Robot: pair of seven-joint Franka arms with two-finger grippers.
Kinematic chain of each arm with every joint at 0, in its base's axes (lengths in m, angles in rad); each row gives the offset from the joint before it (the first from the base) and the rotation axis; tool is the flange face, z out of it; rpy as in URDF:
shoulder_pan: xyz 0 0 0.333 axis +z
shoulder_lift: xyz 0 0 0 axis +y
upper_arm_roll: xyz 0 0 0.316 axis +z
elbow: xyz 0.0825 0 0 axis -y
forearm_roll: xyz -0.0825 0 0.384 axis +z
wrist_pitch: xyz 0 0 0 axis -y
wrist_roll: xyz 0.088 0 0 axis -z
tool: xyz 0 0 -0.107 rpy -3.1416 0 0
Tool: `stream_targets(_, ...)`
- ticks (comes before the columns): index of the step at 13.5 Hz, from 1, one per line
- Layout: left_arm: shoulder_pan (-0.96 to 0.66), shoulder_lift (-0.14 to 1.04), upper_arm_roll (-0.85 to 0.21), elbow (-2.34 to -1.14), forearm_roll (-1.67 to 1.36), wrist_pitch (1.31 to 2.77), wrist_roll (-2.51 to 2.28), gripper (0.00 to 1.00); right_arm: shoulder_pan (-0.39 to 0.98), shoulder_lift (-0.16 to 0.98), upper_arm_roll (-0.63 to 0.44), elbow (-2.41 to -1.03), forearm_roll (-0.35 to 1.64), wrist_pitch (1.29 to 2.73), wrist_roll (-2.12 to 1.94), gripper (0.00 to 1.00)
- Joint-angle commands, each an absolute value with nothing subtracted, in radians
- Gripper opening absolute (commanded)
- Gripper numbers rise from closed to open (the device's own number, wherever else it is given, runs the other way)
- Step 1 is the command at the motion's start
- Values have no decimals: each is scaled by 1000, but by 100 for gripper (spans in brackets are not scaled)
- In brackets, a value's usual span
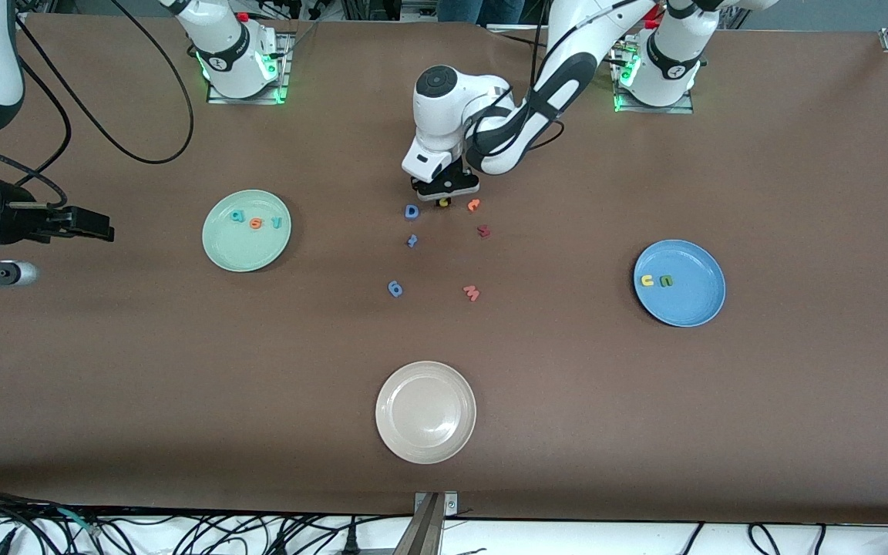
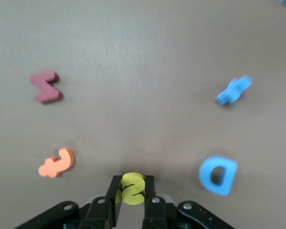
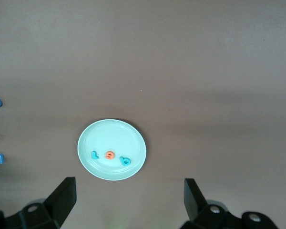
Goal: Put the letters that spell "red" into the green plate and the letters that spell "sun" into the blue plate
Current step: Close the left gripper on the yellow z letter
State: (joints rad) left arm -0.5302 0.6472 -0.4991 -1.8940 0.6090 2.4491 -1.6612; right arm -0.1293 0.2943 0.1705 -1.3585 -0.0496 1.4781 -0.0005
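The yellow s (image 2: pixel 132 190) stands on edge between the fingers of my left gripper (image 2: pixel 132 181), which is shut on it low over the table's middle, between the blue D and an orange letter; in the front view it is the gripper near the middle. The green plate (image 1: pixel 240 250) holds the teal d (image 1: pixel 238 217), orange e (image 1: pixel 256 223) and teal r (image 1: pixel 276 223). On the blue plate (image 1: pixel 691 304) lie the yellow u (image 1: pixel 647 280) and olive n (image 1: pixel 667 281). My right gripper (image 3: pixel 128 187) hangs open and empty high above the green plate (image 3: pixel 109 136).
Loose letters lie around the left gripper: a blue D (image 1: pixel 412 211), an orange letter (image 1: pixel 473 204), a dark red one (image 1: pixel 482 230), a small blue one (image 1: pixel 412 240), a blue rounded one (image 1: pixel 395 289) and a salmon one (image 1: pixel 472 293). A cream plate (image 1: pixel 425 412) sits nearest the front camera.
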Motion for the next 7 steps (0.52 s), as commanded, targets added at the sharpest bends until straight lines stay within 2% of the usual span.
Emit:
stream_targets(1,-515,563,-505,-1876,560,2375,-1643,10,-140,298,184,-1342,-64,1466,11,100)
stream_targets(7,-459,574,-502,-1656,345,2201,-1415,10,-140,298,184,-1342,-64,1466,11,100)
